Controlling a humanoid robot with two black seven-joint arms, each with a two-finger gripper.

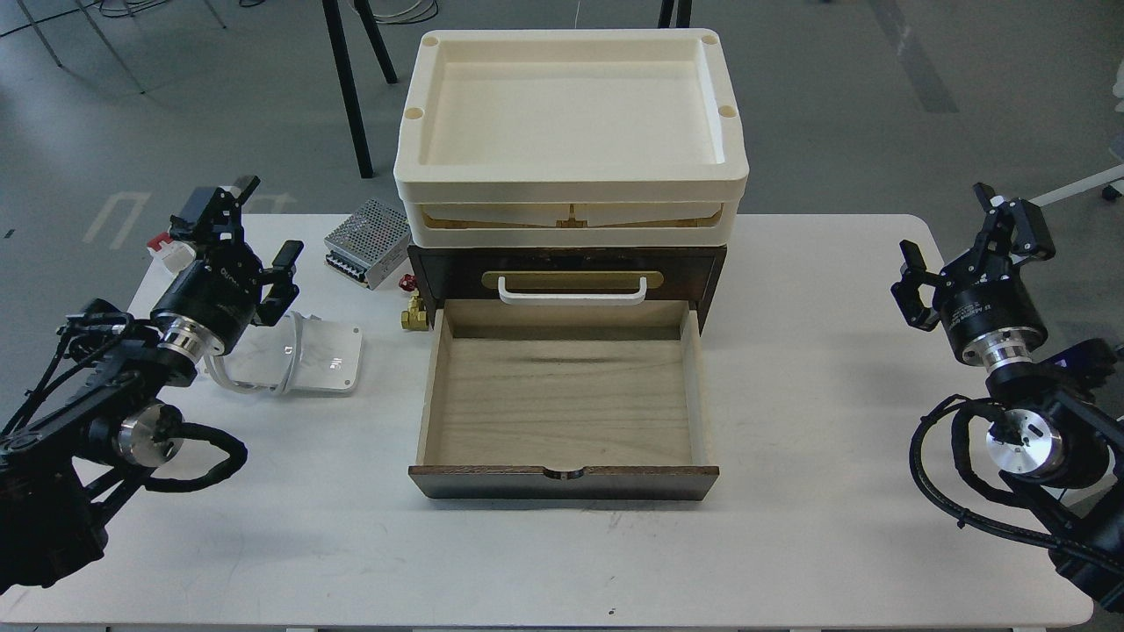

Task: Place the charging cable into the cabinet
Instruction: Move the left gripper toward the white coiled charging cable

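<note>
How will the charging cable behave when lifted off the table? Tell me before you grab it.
The charging cable is wound around a flat white slab, so the bundle should probably lift as one fairly stiff piece. The loops at its left end look loose and may slip or sag. The slab looks smooth and lies flat on the table, so getting fingers under an edge could be awkward.

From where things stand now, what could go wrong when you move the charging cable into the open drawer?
1. The charging cable has loose loops around its slab; a grasp by the left claw on one loop alone might let it uncoil or slip.
2. The path to the drawer crosses its raised left wall, so a low carry could snag there.
3. The metal power-supply box and brass fitting lie close by and could be knocked.
</note>
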